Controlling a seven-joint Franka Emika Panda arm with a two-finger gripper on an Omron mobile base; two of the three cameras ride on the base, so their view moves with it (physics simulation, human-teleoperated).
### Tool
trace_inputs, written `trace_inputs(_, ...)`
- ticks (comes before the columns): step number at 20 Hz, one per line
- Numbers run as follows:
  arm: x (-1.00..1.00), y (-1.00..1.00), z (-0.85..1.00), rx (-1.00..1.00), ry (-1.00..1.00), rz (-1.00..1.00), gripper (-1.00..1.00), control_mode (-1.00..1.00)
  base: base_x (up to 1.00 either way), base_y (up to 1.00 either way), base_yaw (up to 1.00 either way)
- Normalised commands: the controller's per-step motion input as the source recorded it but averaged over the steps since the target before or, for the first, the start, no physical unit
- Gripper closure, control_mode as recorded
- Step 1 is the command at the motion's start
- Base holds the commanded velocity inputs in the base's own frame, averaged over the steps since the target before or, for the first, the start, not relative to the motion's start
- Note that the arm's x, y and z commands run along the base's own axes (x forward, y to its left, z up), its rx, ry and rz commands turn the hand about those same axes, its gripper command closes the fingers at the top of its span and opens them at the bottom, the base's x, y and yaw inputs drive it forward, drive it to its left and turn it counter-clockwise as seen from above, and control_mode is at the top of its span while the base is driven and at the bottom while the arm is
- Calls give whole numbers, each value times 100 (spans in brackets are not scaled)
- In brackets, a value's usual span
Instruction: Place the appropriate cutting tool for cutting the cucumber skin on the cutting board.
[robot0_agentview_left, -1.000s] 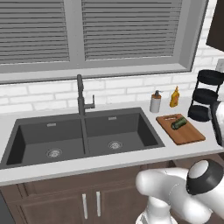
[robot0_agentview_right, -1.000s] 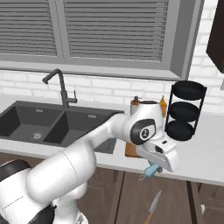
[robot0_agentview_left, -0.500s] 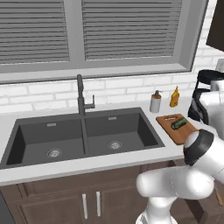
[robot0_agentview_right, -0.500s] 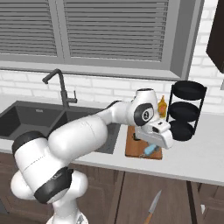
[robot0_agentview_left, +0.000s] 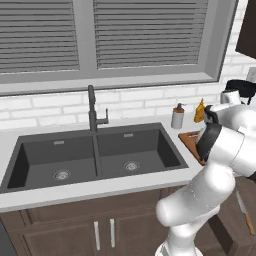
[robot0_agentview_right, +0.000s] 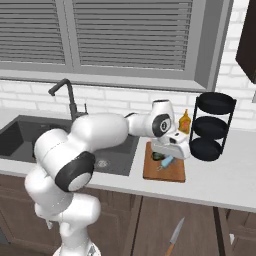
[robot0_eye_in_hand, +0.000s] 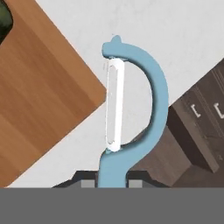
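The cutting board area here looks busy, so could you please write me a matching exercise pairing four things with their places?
Things:
1. peeler
2. cucumber
3. knife
4. soap dispenser

Places:
A. in the open drawer below the counter
B. on the cutting board
C. held in the gripper
D. on the counter behind the sink

Pairs: 1-C, 2-B, 3-A, 4-D
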Motion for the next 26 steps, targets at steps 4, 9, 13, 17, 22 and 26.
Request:
trace_inputs(4,62,11,-59,0,0,2,100,-100,0,0,0)
trace_inputs(9,53,1,-54,0,2,1,100,-100,0,0,0)
trace_inputs(13,53,1,-45,0,3,0,100,-100,0,0,0)
trace_inputs(17,42,9,-38,0,4,0,100,-100,0,0,0)
trace_inputs(22,31,17,-38,0,7,0,-100,-100,0,0,0)
trace_inputs(26,-1,26,-38,0,4,0,-100,-100,0,0,0)
